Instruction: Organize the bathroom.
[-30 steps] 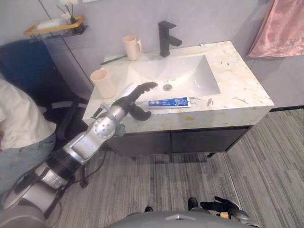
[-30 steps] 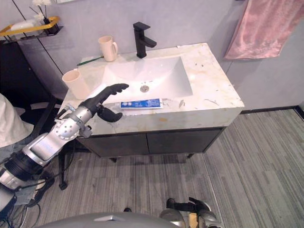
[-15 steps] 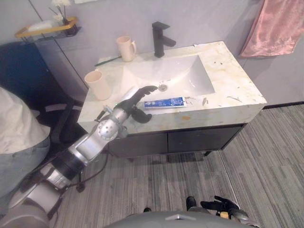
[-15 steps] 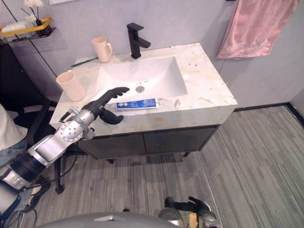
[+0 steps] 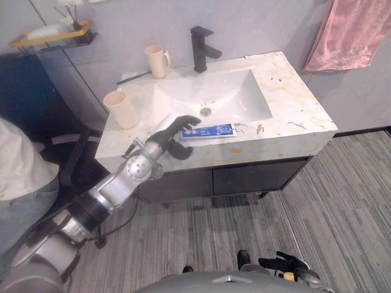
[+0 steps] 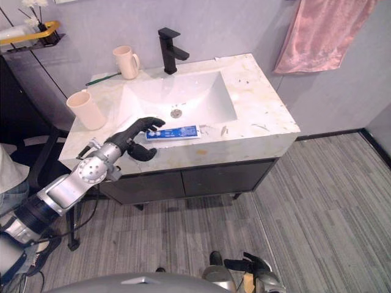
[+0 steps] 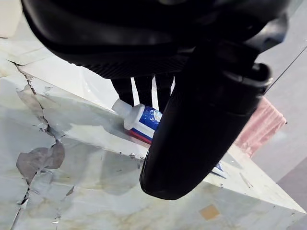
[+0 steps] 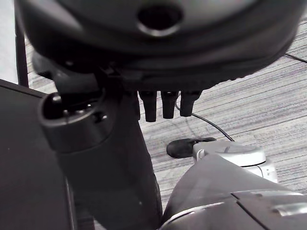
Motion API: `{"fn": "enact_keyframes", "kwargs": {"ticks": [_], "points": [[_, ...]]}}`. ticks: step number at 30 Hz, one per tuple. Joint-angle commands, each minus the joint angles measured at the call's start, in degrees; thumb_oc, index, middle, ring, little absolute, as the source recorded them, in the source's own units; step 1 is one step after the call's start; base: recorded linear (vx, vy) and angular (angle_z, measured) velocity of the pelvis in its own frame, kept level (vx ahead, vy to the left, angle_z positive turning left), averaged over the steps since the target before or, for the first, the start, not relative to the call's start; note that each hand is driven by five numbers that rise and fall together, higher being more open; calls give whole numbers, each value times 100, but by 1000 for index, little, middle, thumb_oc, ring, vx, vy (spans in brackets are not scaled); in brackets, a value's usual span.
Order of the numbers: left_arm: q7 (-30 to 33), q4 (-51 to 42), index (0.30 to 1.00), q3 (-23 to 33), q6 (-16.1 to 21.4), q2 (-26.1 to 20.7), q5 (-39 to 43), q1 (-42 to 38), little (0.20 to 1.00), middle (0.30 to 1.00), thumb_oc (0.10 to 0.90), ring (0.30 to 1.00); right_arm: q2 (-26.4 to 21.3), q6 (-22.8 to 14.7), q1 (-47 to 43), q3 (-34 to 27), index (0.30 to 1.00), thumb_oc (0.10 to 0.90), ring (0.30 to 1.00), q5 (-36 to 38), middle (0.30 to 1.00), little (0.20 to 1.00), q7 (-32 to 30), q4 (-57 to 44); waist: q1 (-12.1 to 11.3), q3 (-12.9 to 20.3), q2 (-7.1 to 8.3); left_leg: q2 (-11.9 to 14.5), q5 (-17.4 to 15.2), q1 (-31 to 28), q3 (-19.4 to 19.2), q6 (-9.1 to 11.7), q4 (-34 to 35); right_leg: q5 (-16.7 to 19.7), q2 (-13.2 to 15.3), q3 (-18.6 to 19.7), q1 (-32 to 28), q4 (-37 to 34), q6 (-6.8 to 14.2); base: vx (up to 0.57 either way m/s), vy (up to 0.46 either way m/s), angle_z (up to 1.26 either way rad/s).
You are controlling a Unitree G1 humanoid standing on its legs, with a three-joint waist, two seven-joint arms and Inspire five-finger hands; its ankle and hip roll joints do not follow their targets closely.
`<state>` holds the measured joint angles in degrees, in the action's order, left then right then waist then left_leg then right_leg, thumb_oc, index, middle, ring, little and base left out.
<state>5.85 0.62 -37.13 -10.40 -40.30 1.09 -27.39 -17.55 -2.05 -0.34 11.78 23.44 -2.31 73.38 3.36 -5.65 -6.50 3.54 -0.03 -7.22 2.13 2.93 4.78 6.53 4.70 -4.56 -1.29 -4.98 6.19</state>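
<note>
Reaching over the front edge of the marble countertop [image 5: 293, 116], the left hand [image 5: 173, 132] has its fingers [image 7: 144, 89] arched down onto the capped end of the blue-and-white toothpaste tube [image 5: 211, 129], while the thumb [image 7: 201, 129] hangs just short of the tube on the near side; nothing is gripped, and the fingers are only loosely bent. The tube lies flat along the counter's front strip, just in front of the white sink basin [image 5: 214, 94]. A black faucet [image 5: 200, 47] stands behind the basin. One beige cup [image 5: 120, 108] sits near the counter's left edge, and a second beige mug [image 5: 156, 60] stands at the back beside a green toothbrush [image 5: 135, 75]. The right hand [image 5: 282, 264] hangs low over the striped floor [image 5: 342, 201], fingers loosely extended and holding nothing. A pink towel [image 5: 351, 30] hangs on the wall at right.
</note>
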Motion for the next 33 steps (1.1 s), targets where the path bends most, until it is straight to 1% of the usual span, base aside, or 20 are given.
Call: {"fn": "enact_keyframes", "kwargs": {"ticks": [1, 9, 10, 11, 13, 14, 15, 16, 18, 19, 20, 21, 22, 24, 25, 27, 29, 30, 32, 33], "points": [[377, 109, 300, 304, 291, -78, -483, -1199, 300, 300, 400, 300, -93, 12, 471, 68, 900, 800, 900, 91, 900, 900, -87, 37, 69, -62, 341, -188, -7, 367, 133, -114, -79, -917, -139, -179, -374, 291, -118, 0, 0, 0], [711, 58, 300, 407, 453, -148, -792, -1103, 300, 300, 400, 300, -116, -186, 473, 50, 900, 800, 900, 280, 900, 900, -146, -60, 20, -93, 366, -210, -3, 366, 158, -123, -49, -901, -112, -214, -382, 278, -105, -5, 2, 0], [880, 23, 300, 499, 558, -176, -727, -1037, 300, 300, 400, 300, -118, -387, 479, 23, 900, 800, 900, 467, 900, 900, -244, -173, 7, -93, 380, -218, -1, 364, 161, -129, -39, -885, -101, -218, -386, 263, -95, -37, 19, 2], [881, 21, 300, 502, 559, -178, -726, -1032, 300, 300, 400, 300, -119, -388, 481, 27, 900, 800, 900, 469, 900, 900, -245, -174, 9, -92, 380, -218, -2, 364, 161, -129, -39, -884, -101, -218, -388, 262, -95, -54, 24, 2], [1185, -31, 300, 696, 855, -203, -531, -874, 300, 300, 400, 300, -144, -839, 486, -56, 900, 800, 900, 865, 900, 900, -422, -398, -7, -87, 403, -230, -5, 353, 163, -136, -22, -864, -92, -216, -403, 235, -86, -82, 35, 1], [1414, -161, 300, 1009, 1195, -167, -329, -609, 300, 300, 400, 300, -200, -1198, 518, -250, 900, 800, 900, 1142, 900, 900, -782, -908, 3, -93, 431, -245, 33, 375, 165, -144, -15, -807, -74, -198, -369, 229, -79, -89, 39, 0], [1414, -161, 300, 1009, 1195, -167, -329, -609, 300, 300, 400, 300, -200, -1198, 518, -250, 900, 800, 900, 1142, 900, 900, -782, -908, 3, -93, 431, -245, 33, 375, 165, -144, -15, -807, -74, -198, -369, 229, -79, -157, 63, -5], [1641, -402, 300, 1460, 1596, -73, 56, -169, 300, 300, 400, 300, -326, -1676, 687, -565, 900, 800, 900, 1335, 900, 900, -1357, -1907, 43, -102, 488, -248, 41, 375, 142, -163, -9, -771, -61, -160, -363, 213, -68, -107, 41, -7], [1714, -574, 300, 1807, 1909, 50, 299, 181, 300, 300, 400, 300, -405, -1814, 842, -889, 900, 800, 900, 1000, 900, 900, -2024, -2983, 102, -104, 527, -244, 38, 376, 102, -171, -7, -748, -52, -129, -347, 204, -63, -147, 64, -10], [1749, -745, 300, 2185, 2299, 258, 695, 599, 300, 300, 400, 300, -551, -2303, 1044, -1374, 900, 800, 900, 710, 900, 900, -2742, -4208, 200, -135, 581, -238, 11, 335, 2, -186, -4, -728, -49, -77, -359, 186, -59, -107, 59, -6], [1718, -756, 300, 2199, 2275, 272, 682, 622, 300, 300, 400, 300, -551, -2219, 1058, -1402, 900, 800, 900, 742, 900, 900, -2693, -4269, 203, -122, 581, -235, -19, 316, 0, -184, 3, -751, -53, -72, -377, 176, -56, -170, 95, -8], [1666, -967, 300, 2445, 2503, 534, 1141, 908, 300, 300, 400, 300, -592, -2996, 1160, -1963, 900, 800, 900, 363, 900, 900, -3179, -5168, 287, -112, 608, -241, 0, 332, -64, -213, 2, -720, -54, -27, -335, 179, -58, -58, 53, -6], [1663, -970, 300, 2445, 2502, 536, 1144, 918, 300, 300, 400, 300, -589, -2994, 1173, -1960, 900, 800, 900, 347, 900, 900, -3193, -5178, 283, -110, 604, -236, -42, 299, -65, -210, 4, -753, -58, -21, -368, 173, -55, -148, 102, -11], [1603, -1089, 300, 2622, 2711, 855, 1745, 1054, 300, 300, 400, 300, -732, -3304, 1053, -2747, 900, 800, 900, -385, 900, 900, -3381, -6424, 370, -90, 603, -266, -43, 282, -144, -247, 22, -708, -55, 31, -367, 143, -42, -110, 100, -8], [1594, -1104, 300, 2637, 2721, 910, 1825, 1059, 300, 300, 400, 300, -762, -3327, 1004, -2854, 900, 800, 900, -455, 900, 900, -3360, -6614, 380, -83, 602, -272, -53, 276, -158, -250, 22, -703, -53, 40, -373, 134, -34, -107, 109, -11], [1517, -1199, 300, 2616, 2610, 1102, 2261, 920, 300, 300, 400, 300, -1118, -3767, 579, -3127, 900, 800, 900, -842, 900, 900, -3076, -7261, 372, -32, 604, -303, -103, 242, -183, -263, 22, -705, -48, 84, -392, 128, -1, -118, 104, -21], [1543, -1311, 300, 2529, 2376, 1216, 2472, 768, 300, 300, 400, 300, -1498, -3708, 235, -2999, 900, 800, 900, -615, 900, 900, -2623, -7877, 318, 9, 630, -337, -120, 238, -165, -278, 22, -693, -30, 118, -394, 109, 29, -120, 75, -20], [1532, -1365, 300, 2478, 2220, 1280, 2505, 651, 300, 300, 400, 300, -1808, -3728, -49, -2689, 900, 800, 900, -261, 900, 900, -1912, -8277, 243, 44, 658, -367, -136, 237, -152, -289, 22, -695, -10, 121, -394, 94, 51, -131, 68, -9], [1475, -1457, 300, 2428, 2010, 1334, 2616, 588, 300, 300, 400, 300, -2040, -3551, -430, -2095, 900, 800, 900, 255, 900, 900, -840, -8690, 122, 115, 707, -414, -130, 258, -106, -314, 22, -656, 14, 117, -387, 41, 78, -125, 54, -7], [1449, -1466, 300, 2407, 1948, 1351, 2624, 570, 300, 300, 400, 300, -2064, -3481, -556, -1904, 900, 800, 900, 380, 900, 900, -583, -8736, 89, 136, 721, -421, -128, 266, -93, -317, 22, -651, 19, 109, -381, 36, 83, -61, 25, -2]]}}
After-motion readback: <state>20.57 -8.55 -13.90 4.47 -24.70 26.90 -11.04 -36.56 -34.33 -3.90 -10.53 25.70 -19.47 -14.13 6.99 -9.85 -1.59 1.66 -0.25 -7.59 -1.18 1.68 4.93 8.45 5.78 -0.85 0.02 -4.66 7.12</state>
